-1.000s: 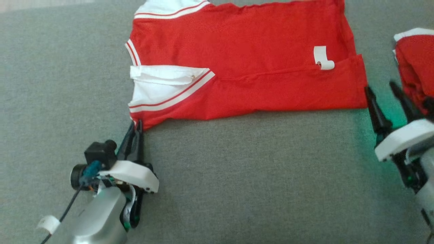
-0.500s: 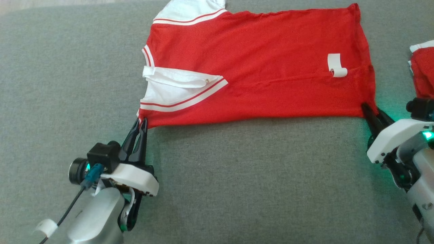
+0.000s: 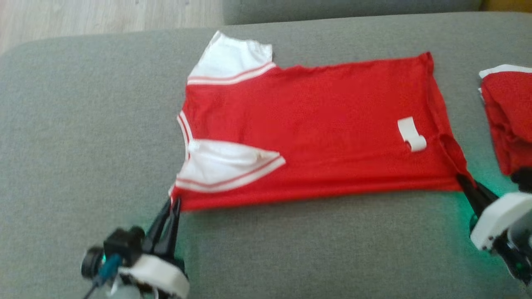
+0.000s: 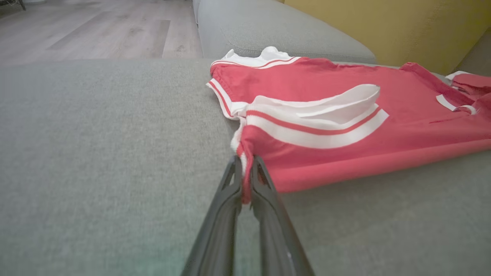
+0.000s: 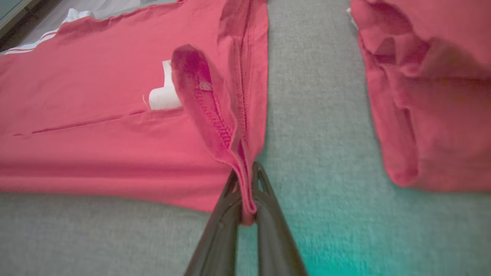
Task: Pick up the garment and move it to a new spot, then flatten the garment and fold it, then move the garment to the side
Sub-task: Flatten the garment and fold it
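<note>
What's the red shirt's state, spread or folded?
Partly folded: red shirt lies flat, near side turned over the body, white sleeve on top; left tool and right tool pinch its corners.

No readable text, labels or numbers

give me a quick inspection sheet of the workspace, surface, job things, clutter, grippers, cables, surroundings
surface: grey cushion, fabric-covered, with a green glow near the right gripper.
job's things: red shirt spread mostly flat, near white sleeve folded onto the body, white label near the hem.
clutter: second red garment bunched at the right, apart from the shirt.
grippers: left gripper shut on the shirt's near shoulder corner; right gripper shut on its near hem corner, which is lifted.
cables: dark lead with a blue plug at the left wrist.
surroundings: wood floor beyond the cushion; yellow wall in the left wrist view.
</note>
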Available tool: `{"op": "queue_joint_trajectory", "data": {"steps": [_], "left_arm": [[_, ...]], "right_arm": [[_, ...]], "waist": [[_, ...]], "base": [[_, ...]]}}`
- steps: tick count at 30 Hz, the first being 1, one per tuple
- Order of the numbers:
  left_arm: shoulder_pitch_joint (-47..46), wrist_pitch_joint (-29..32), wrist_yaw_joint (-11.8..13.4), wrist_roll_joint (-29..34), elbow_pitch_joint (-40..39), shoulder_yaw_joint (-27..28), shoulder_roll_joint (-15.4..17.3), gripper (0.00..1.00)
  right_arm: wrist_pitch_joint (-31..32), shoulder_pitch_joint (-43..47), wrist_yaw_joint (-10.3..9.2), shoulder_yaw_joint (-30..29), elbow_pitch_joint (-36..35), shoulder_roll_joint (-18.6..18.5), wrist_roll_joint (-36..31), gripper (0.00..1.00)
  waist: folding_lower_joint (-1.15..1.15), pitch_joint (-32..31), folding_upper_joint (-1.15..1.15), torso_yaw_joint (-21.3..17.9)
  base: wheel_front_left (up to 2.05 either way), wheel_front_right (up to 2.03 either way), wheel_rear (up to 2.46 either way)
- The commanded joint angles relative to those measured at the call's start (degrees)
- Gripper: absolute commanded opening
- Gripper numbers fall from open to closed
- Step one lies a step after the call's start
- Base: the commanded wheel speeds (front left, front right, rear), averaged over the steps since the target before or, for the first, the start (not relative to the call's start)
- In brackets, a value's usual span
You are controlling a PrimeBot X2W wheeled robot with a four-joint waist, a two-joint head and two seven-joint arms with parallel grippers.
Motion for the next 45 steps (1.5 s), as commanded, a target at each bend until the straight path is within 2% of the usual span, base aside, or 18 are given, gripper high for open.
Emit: {"op": "queue_joint_trajectory", "data": {"steps": [1, 8, 13, 14, 15, 16, 17, 19, 20, 21, 27, 31, 35, 38, 39, 40, 43, 45], "left_arm": [[1.0, 0.1, 1.3, -0.4, -3.0, 2.2, 2.8, 0.00], [9.4, 0.9, 4.2, -0.6, -11.3, 0.8, 4.4, 0.00], [10.4, 1.4, 5.0, -0.3, -12.8, 0.2, 4.7, 0.00], [10.1, 1.5, 5.0, -0.3, -12.6, 0.1, 4.6, 0.00], [10.1, 1.5, 5.0, -0.3, -12.6, 0.1, 4.6, 0.00], [9.8, 1.5, 4.9, -0.2, -12.3, 0.0, 4.4, 0.00], [9.4, 1.6, 4.9, 0.0, -11.9, -0.2, 4.2, 0.00], [8.7, 2.2, 4.6, 0.2, -11.1, -0.8, 3.8, 0.17], [8.3, 2.7, 4.5, 0.1, -10.8, -1.1, 3.6, 0.39], [8.0, 3.0, 4.5, 0.2, -10.6, -1.3, 3.4, 1.00], [4.7, 4.6, 5.1, 0.9, -12.7, -0.7, 4.2, 1.00], [-4.4, 7.8, 3.9, 2.8, -14.8, 0.6, 6.2, 1.00], [-18.3, 13.6, 0.3, 4.3, -12.8, 0.9, 6.8, 1.00], [-28.4, 19.2, -3.7, 3.3, -8.9, 0.6, 5.8, 1.00], [-34.7, 22.9, -6.4, 2.8, -5.0, 0.2, 5.3, 1.00], [-37.6, 24.6, -7.9, 2.9, -2.7, -0.2, 5.4, 1.00], [-44.5, 30.1, -10.8, 2.0, 4.0, -1.3, 4.9, 1.00], [-48.1, 33.3, -11.9, 1.0, 8.2, -1.7, 4.9, 1.00]], "right_arm": [[-0.5, 2.4, 0.20, -0.4, -1.6, -3.6, 0.9, 0.00], [-1.7, 11.3, 0.20, -4.3, -6.8, -6.2, 1.7, 0.00], [-1.0, 15.4, 0.20, -7.4, -9.0, -5.3, 1.0, 0.00], [-0.8, 15.9, 0.20, -7.9, -9.2, -5.1, 0.7, 0.16], [-0.8, 15.9, 0.20, -7.9, -9.2, -5.1, 0.7, 0.16], [-0.6, 16.3, 0.20, -8.3, -9.5, -4.7, 0.2, 0.49], [-0.4, 16.7, 0.20, -8.7, -9.8, -4.4, -0.2, 1.00], [-0.3, 17.2, 0.20, -9.9, -10.4, -3.8, -1.1, 1.00], [-0.2, 17.4, 0.20, -10.4, -10.8, -3.5, -1.6, 1.00], [-0.1, 17.6, 0.20, -11.0, -11.4, -3.3, -2.0, 1.00], [-1.1, 18.9, 0.20, -16.4, -15.3, -2.4, -5.7, 1.00], [-0.9, 19.0, 0.20, -19.4, -18.6, -0.9, -8.2, 1.00], [1.2, 17.9, 0.20, -21.0, -22.8, 0.7, -11.1, 1.00], [2.4, 16.3, 0.20, -21.7, -25.2, 1.5, -12.7, 1.00], [3.1, 15.3, 0.20, -21.9, -26.4, 1.9, -13.6, 1.00], [3.4, 14.8, 0.20, -21.8, -26.9, 2.1, -13.9, 1.00], [3.8, 13.4, 0.20, -21.5, -27.9, 2.4, -15.4, 1.00], [3.9, 12.7, 0.20, -21.3, -28.5, 2.7, -15.9, 1.00]], "waist": [[0.00, -0.6, 0.00, -0.4], [0.00, -1.3, 0.00, -0.5], [0.00, -1.2, 0.00, -0.3], [0.00, -1.2, 0.00, -0.3], [0.00, -1.2, 0.00, -0.3], [0.00, -1.3, 0.00, -0.2], [0.00, -1.4, 0.00, -0.2], [0.00, -1.5, 0.00, -0.2], [0.00, -1.5, 0.00, -0.3], [0.00, -1.6, 0.00, -0.4], [0.00, -1.2, 0.00, -1.2], [0.00, 0.9, 0.00, -1.3], [0.00, 4.5, 0.00, -2.3], [0.00, 7.3, 0.00, -3.5], [0.00, 9.1, 0.00, -4.4], [0.00, 9.9, 0.00, -4.9], [0.00, 11.6, 0.00, -6.8], [0.00, 12.7, 0.00, -7.9]], "base": [[0.00, 0.00, 0.00], [0.00, 0.00, 0.00], [0.00, 0.00, 0.00], [0.00, 0.00, 0.00], [0.00, 0.00, 0.00], [0.00, 0.00, 0.00], [0.00, 0.00, 0.00], [0.00, 0.00, 0.00], [0.00, 0.00, 0.00], [0.00, 0.00, 0.00], [0.00, 0.00, 0.00], [0.00, 0.00, 0.00], [0.00, 0.00, 0.00], [0.00, 0.00, 0.00], [0.00, 0.00, 0.00], [0.00, 0.00, 0.00], [0.00, 0.00, 0.00], [0.00, 0.00, 0.00]]}}
